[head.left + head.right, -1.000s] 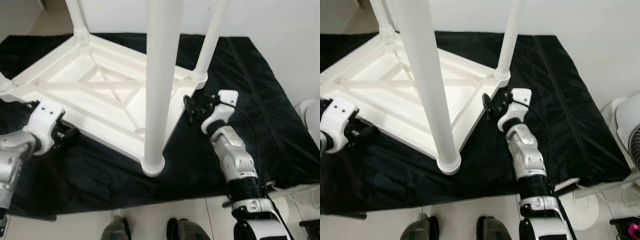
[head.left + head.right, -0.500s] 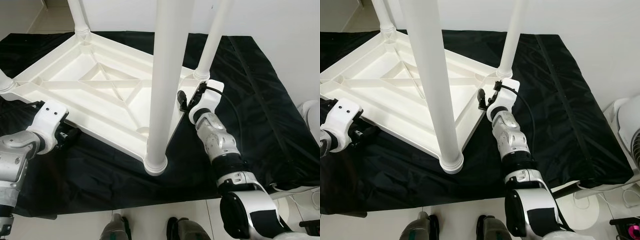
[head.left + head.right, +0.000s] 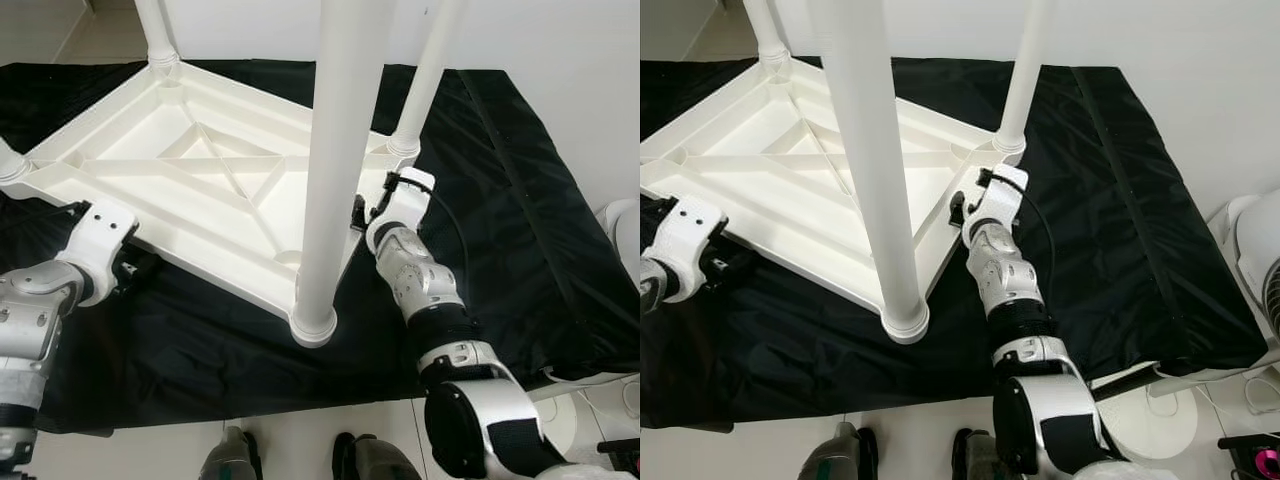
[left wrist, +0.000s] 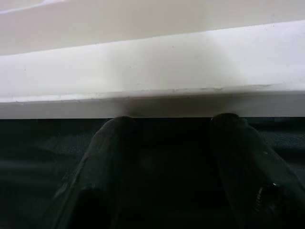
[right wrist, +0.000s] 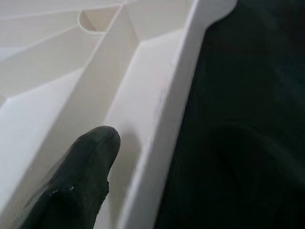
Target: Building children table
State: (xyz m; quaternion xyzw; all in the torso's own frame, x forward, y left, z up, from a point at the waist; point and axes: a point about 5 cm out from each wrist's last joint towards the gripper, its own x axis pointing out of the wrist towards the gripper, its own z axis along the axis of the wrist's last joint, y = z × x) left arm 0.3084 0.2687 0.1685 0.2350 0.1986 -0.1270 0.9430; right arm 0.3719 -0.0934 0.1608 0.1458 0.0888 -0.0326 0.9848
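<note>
Lying upside down on a black mat (image 3: 520,200), the white children's table (image 3: 200,200) shows its ribbed underside, legs pointing up, presumably so they can be fitted into the corner sockets.

Left eye view: near leg (image 3: 335,170) stands in the near corner socket; right leg (image 3: 425,80) in the right corner; far leg (image 3: 155,35) at the far corner. Left gripper (image 3: 135,270) sits low at the table's near-left edge. Right gripper (image 3: 362,212) is at the near-right edge, between the near and right legs, seemingly steadying the frame.

Right eye view: same arrangement; right arm (image 3: 1005,275) reaches forward to the rim. A white round appliance (image 3: 1255,265) stands on the floor at far right. The robot's feet (image 3: 845,462) stand just off the mat's near edge.

Left wrist view: two black fingers (image 4: 114,143), spread apart, rest on the mat with tips at the table's lower edge, nothing clasped, likely poised to slip under.

Right wrist view: one finger (image 5: 83,167) lies inside the rim (image 5: 167,119); the other cannot be made out, so whether the rim is gripped cannot be told.
</note>
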